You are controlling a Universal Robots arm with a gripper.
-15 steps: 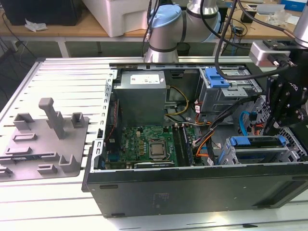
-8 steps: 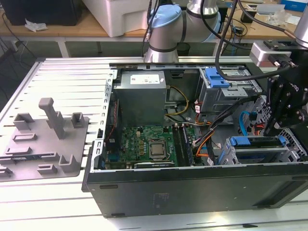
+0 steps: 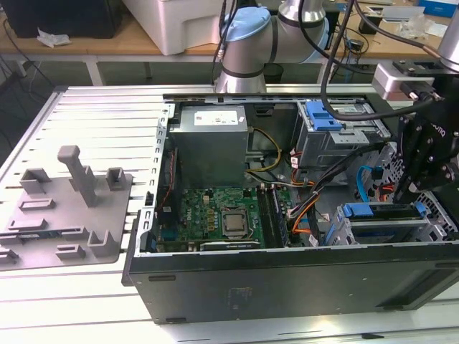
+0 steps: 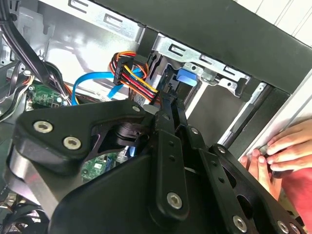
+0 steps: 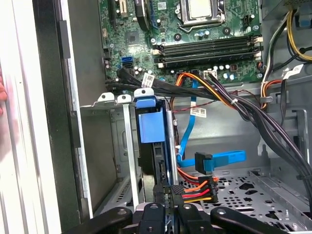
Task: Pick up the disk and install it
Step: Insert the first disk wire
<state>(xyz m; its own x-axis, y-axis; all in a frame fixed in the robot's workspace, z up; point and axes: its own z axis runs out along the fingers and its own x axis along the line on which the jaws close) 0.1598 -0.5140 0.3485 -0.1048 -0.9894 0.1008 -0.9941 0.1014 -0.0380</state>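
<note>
Since the disk (image 5: pixel 148 126) is a rigid metal slab in a blue plastic carrier, I judge it to be dense for its size, stiff and smooth-faced. It would be sensitive to knocks, and the carrier frame would flex before the body does. The safest hold is across the flat faces near one end, clear of the connector edge and the thin plastic rails.

The disk sits in the drive cage (image 5: pixel 109 105) at the front corner of the open case (image 3: pixel 287 279), which lies on the slatted surface (image 3: pixel 93 122). In the exterior view its blue edge (image 3: pixel 380 211) runs from that view's left to right.

In the first wrist view the disk stands on edge between the cage's metal rails. Its long axis seems to follow the slot, with the blue end towards the motherboard (image 5: pixel 195 39), though the angle makes this hard to confirm.

The gripper (image 5: pixel 165 192) reaches into the cage, and its jaws are drawn narrow and appear to pinch the disk's near end. Orange and red cables (image 5: pixel 195 187) lie just beside it. In the second wrist view the gripper (image 4: pixel 170 105) points at the blue carrier, and a person's hands are outside the case.
</note>
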